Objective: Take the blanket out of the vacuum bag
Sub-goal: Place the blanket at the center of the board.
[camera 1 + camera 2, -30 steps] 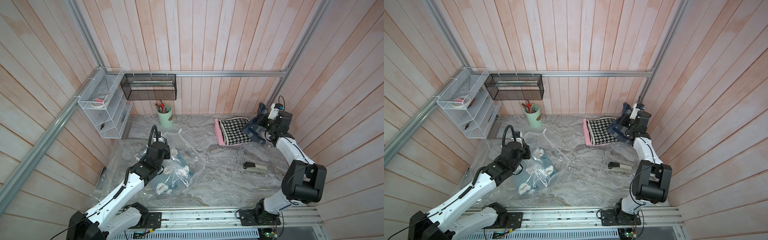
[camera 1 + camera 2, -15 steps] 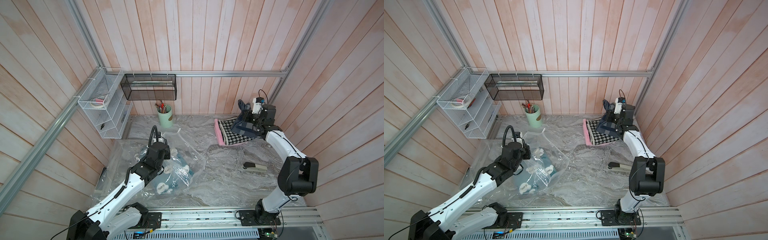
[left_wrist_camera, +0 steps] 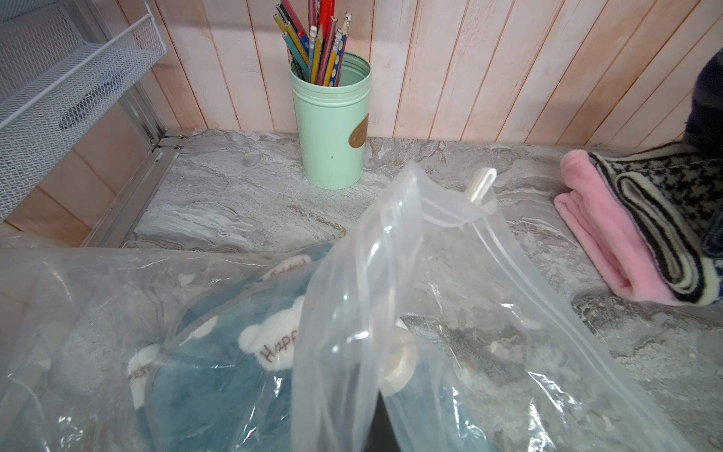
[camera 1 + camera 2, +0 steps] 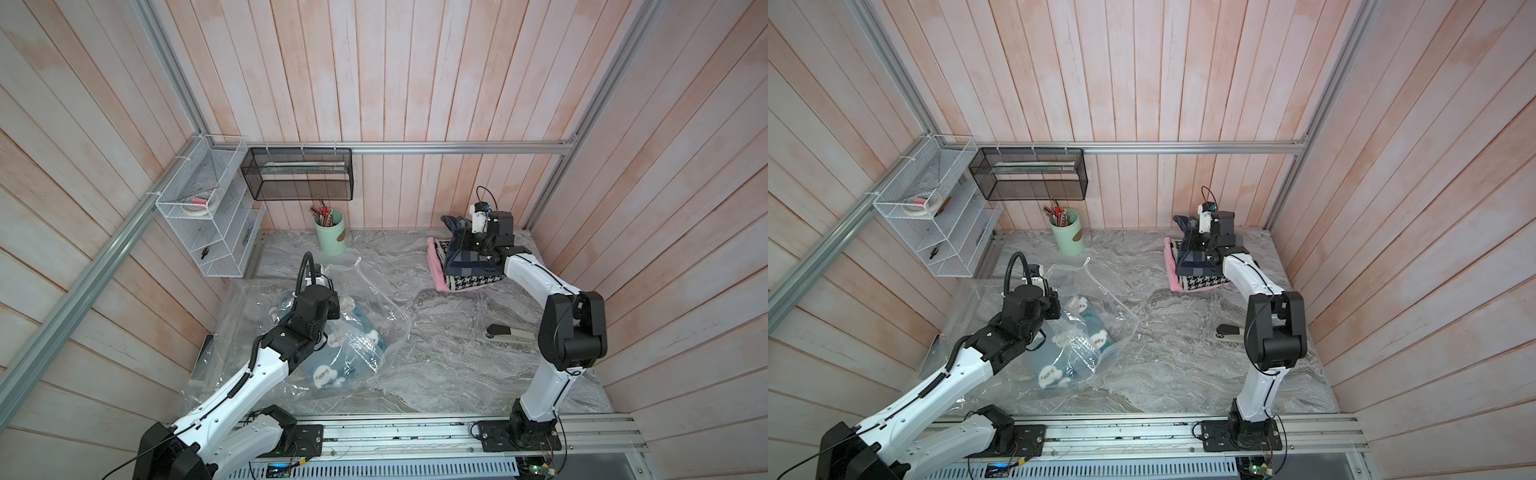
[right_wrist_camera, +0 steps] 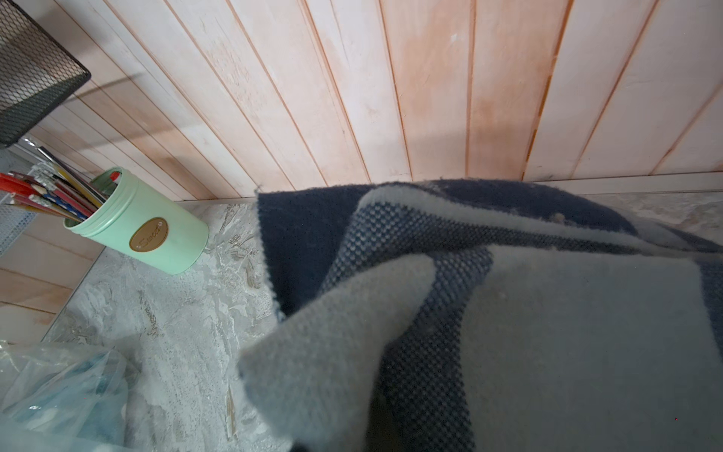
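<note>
Near left, we are seeing the left gripper [image 4: 335,308] clenched on a top fold of the vacuum bag [image 4: 376,291]. It is holding that flap up, likely so the mouth gapes. The teal cloud blanket [image 4: 328,374] is lying inside the bag at the near left of the table [image 4: 436,357], by the white valve cap [image 3: 399,366], so we are judging it not out yet. The pencil cup [image 4: 330,235] is standing far centre, clear of the work. Far right, the right gripper [image 4: 473,244] is clamped on a navy check blanket [image 4: 459,259]. It is draping the blanket over the folded pile [image 4: 467,283], probably to stack it. The stapler [image 4: 509,333] is lying near right, untouched.
</note>
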{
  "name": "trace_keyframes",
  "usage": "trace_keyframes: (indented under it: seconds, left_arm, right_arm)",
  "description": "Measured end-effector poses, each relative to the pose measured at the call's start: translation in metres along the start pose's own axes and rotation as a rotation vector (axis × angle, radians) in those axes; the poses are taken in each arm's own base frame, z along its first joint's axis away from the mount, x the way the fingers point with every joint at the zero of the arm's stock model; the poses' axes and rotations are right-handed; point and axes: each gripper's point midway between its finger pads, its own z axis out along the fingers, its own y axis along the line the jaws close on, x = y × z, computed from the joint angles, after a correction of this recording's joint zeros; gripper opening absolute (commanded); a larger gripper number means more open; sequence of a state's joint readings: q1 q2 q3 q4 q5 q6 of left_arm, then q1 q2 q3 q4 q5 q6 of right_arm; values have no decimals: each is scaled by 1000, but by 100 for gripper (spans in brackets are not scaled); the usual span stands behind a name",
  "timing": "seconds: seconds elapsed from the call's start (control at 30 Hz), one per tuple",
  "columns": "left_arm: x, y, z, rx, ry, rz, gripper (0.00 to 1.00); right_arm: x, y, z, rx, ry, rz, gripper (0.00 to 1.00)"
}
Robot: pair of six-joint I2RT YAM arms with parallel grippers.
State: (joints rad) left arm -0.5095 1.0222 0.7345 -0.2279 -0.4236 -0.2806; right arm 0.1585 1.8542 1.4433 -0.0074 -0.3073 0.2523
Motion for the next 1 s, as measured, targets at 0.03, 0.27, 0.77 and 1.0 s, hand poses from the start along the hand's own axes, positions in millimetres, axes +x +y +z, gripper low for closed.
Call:
trace_keyframes:
  seconds: [0.03, 0.27, 0.77, 1.0]
  left_arm:
    - [0, 0, 0, 0, -1, -1, 0]
    - [3, 1, 3, -3, 0, -2, 0]
    - [10, -4, 18, 5, 21, 1, 0]
    - [9, -7, 18, 18, 17, -6, 0]
  right_arm:
    - [2, 3, 4, -6, 6, -3, 0]
    - [24, 12, 28, -47, 66, -1, 3]
    - [-12, 3, -37, -76, -85, -12, 67]
    - [-13, -62, -25, 72, -91, 49, 64]
